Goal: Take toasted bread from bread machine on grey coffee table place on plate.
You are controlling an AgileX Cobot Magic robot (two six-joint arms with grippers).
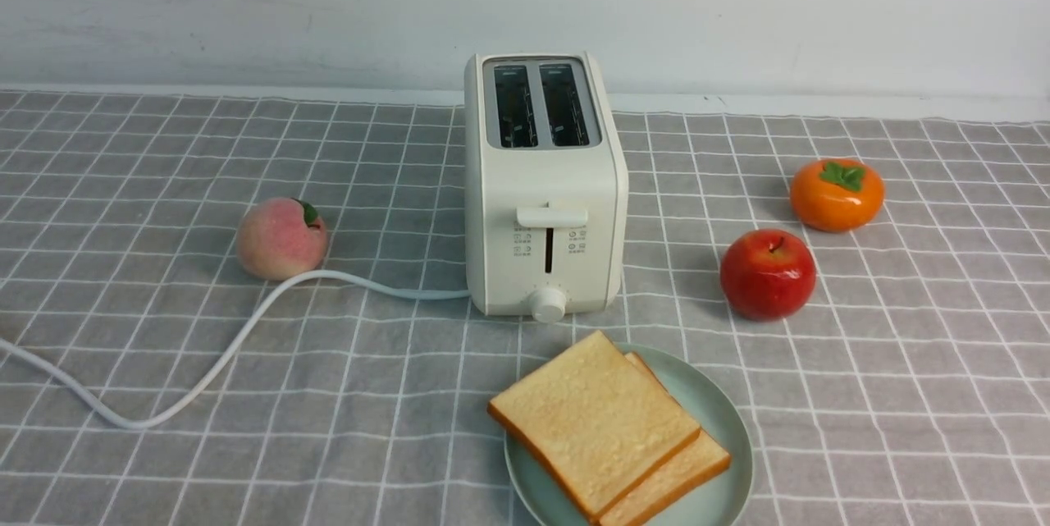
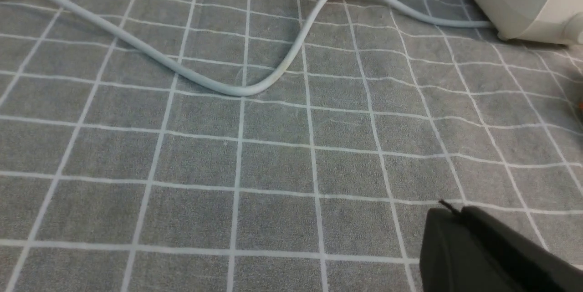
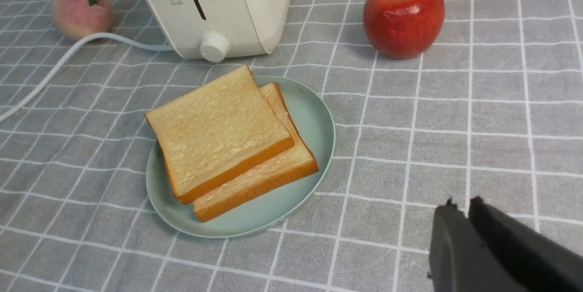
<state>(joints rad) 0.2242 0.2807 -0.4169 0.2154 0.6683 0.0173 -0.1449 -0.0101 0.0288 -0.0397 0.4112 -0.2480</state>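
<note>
Two slices of toasted bread (image 1: 595,419) lie stacked and overlapping on the mint-green plate (image 1: 722,427), in front of the white bread machine (image 1: 545,189) on the grey coffee table (image 1: 369,395). The toaster's two slots look empty. In the right wrist view the toast (image 3: 218,132), plate (image 3: 314,123) and toaster (image 3: 214,5) show. My right gripper (image 3: 461,207) is shut and empty, high over the cloth to the right of the plate. My left gripper (image 2: 451,212) is shut and empty over bare cloth left of the toaster (image 2: 524,0). Neither arm shows in the front view.
A peach (image 1: 281,239) sits left of the toaster with the white cord (image 1: 205,362) curving past it towards the table's left edge. A red apple (image 1: 768,274) and an orange persimmon (image 1: 837,194) stand right of the toaster. A white wall runs along the back.
</note>
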